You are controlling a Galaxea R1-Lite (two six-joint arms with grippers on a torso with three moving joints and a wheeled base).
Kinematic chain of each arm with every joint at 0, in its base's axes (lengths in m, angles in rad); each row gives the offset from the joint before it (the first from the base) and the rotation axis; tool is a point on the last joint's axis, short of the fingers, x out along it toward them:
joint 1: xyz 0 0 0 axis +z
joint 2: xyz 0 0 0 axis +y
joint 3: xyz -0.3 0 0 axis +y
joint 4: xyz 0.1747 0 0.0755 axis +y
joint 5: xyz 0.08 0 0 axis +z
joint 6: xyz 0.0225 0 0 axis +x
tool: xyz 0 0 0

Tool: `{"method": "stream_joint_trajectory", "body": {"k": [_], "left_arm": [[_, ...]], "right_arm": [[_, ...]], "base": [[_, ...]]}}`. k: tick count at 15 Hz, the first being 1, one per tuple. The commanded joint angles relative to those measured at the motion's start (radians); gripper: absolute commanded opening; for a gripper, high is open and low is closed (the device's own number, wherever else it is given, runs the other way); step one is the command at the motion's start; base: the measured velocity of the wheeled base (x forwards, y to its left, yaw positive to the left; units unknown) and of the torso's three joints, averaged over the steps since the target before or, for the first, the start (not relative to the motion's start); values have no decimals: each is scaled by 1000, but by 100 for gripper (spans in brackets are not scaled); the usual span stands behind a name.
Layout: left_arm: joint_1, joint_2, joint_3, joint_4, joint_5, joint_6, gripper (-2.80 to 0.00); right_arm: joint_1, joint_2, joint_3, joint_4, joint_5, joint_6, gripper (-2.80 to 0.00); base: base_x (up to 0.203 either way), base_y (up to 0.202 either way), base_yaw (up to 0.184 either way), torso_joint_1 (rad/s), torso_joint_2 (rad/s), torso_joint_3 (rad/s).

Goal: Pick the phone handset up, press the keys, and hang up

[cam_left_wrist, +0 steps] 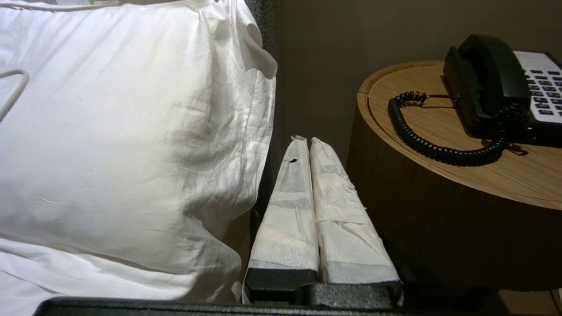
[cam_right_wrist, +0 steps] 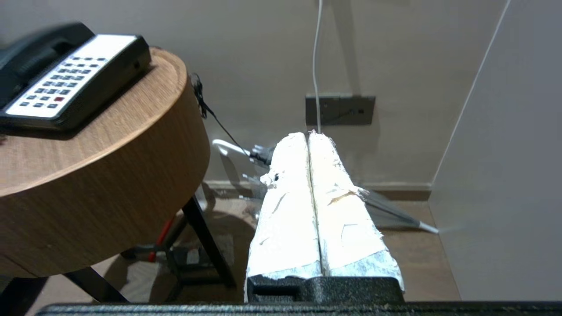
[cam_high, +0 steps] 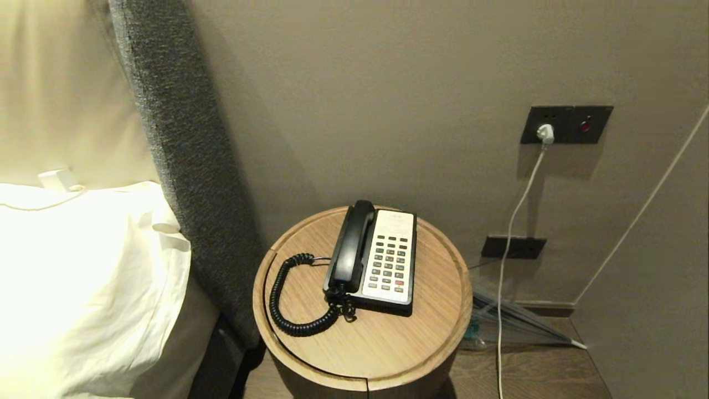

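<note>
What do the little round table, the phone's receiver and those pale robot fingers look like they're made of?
The round table: wood or wood veneer, matte, with visible grain. The phone handset: smooth black plastic, slightly glossy, judging by soft highlights. The fingers of the left gripper and the right gripper seem wrapped in whitish, wrinkled tape or cloth; which, I can't tell.

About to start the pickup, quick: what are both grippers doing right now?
Left gripper: jaws closed, holding nothing.
Right gripper: jaws closed, holding nothing.

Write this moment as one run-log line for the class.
stage: before pickup | phone handset: on phone base | left tool: shut, beside pillow | right tool: shut, beside round wooden table
</note>
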Motion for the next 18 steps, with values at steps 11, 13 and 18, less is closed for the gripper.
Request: {"method": "stream_joint_trajectory", "body": {"k": [11, 13, 18], "left_arm": [[0, 0, 40, -1, -1, 0, -280], [0, 2, 40, -3, -1, 0, -280], [0, 1, 40, -1, -1, 0, -280]], "right_arm": [[1, 3, 21, -1, 0, 0, -280], [1, 3, 21, -1, 0, 0, -280], [1, 3, 21, -1, 2, -9, -280]], "base": [[0, 0, 0, 2, 1, 151], [0, 0, 0, 0, 0, 0], [0, 0, 0, 0, 0, 0]]}}
